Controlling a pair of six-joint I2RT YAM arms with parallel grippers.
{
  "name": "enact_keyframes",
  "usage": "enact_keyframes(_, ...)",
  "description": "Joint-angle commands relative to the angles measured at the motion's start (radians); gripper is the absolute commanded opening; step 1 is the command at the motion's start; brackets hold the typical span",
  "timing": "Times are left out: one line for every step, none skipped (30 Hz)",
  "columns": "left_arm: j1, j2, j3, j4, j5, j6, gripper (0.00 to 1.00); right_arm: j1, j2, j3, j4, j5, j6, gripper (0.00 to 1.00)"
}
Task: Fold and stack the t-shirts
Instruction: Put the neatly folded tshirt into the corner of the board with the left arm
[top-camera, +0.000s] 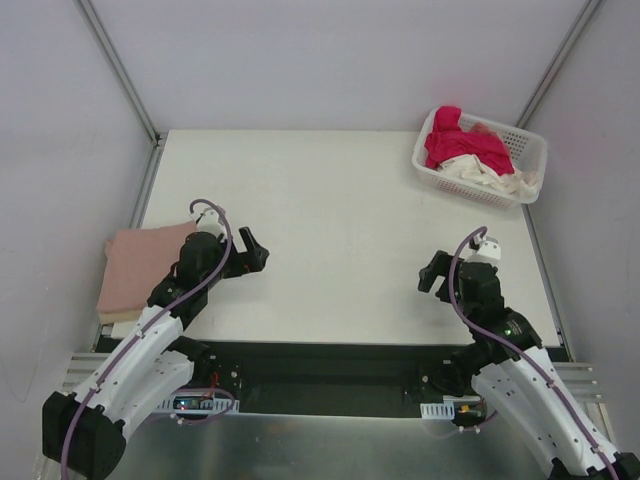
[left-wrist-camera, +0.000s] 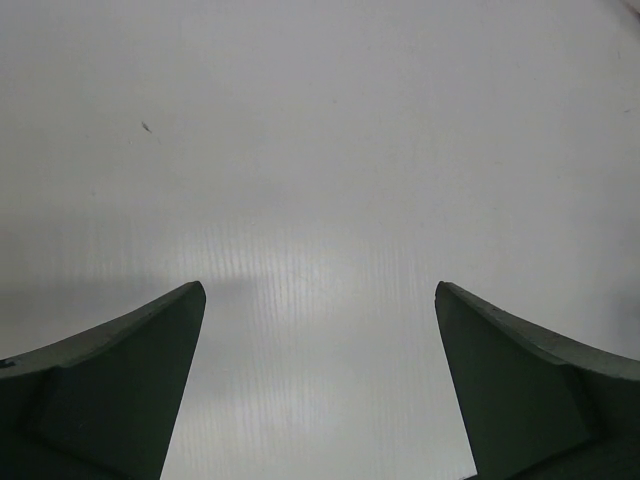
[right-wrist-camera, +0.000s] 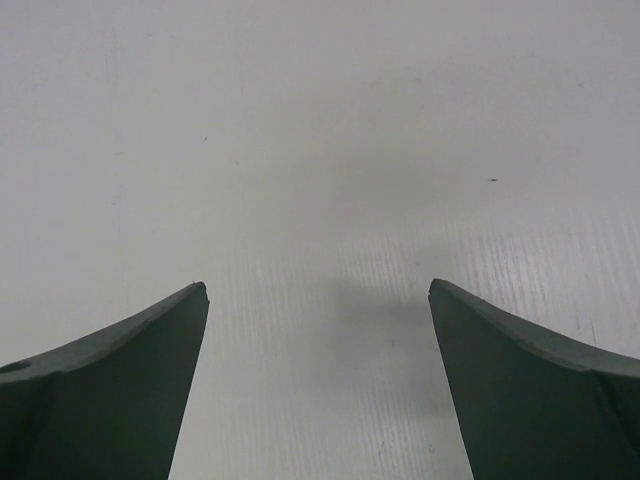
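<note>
A folded dusty pink t-shirt (top-camera: 140, 268) lies at the table's left edge, partly over a tan layer at its near side. A magenta-red t-shirt (top-camera: 462, 145) and a cream one (top-camera: 482, 176) are bunched in the white basket (top-camera: 530, 148) at the back right. My left gripper (top-camera: 252, 250) hangs open just right of the pink shirt, over bare table, and the left wrist view shows only table between its fingers (left-wrist-camera: 120, 380). My right gripper (top-camera: 432, 272) is open over the near right of the table, nothing between its fingers (right-wrist-camera: 530, 380).
The white table (top-camera: 330, 220) spreads between the two arms. Grey walls with metal rails (top-camera: 120, 70) enclose the back and sides. A dark gap runs along the near edge by the arm bases (top-camera: 330, 365).
</note>
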Motion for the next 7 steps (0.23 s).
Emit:
enact_keyframes(-0.002,0.002,0.002,0.046,0.013,0.064,0.99,0.002,-0.006,0.008,0.065,0.041,0.028,0.97)
enact_keyframes(-0.003,0.005,0.002,0.043,0.010,0.064,0.99,0.000,-0.004,0.013,0.065,0.043,0.021,0.97)
enact_keyframes(-0.003,0.006,0.000,0.043,0.010,0.064,0.99,0.002,-0.004,0.015,0.064,0.045,0.012,0.97)
enact_keyframes(-0.003,0.009,-0.001,0.043,0.010,0.062,0.99,0.002,-0.001,0.019,0.062,0.049,0.008,0.97)
enact_keyframes(-0.003,0.014,-0.003,0.040,0.004,0.061,0.99,0.003,0.002,0.021,0.062,0.051,0.005,0.97)
enact_keyframes(-0.003,0.016,-0.003,0.037,0.005,0.061,0.99,0.002,0.002,0.022,0.064,0.054,0.001,0.97)
enact_keyframes(-0.003,0.019,-0.004,0.037,0.005,0.059,0.99,0.002,0.007,0.021,0.062,0.060,0.001,0.97)
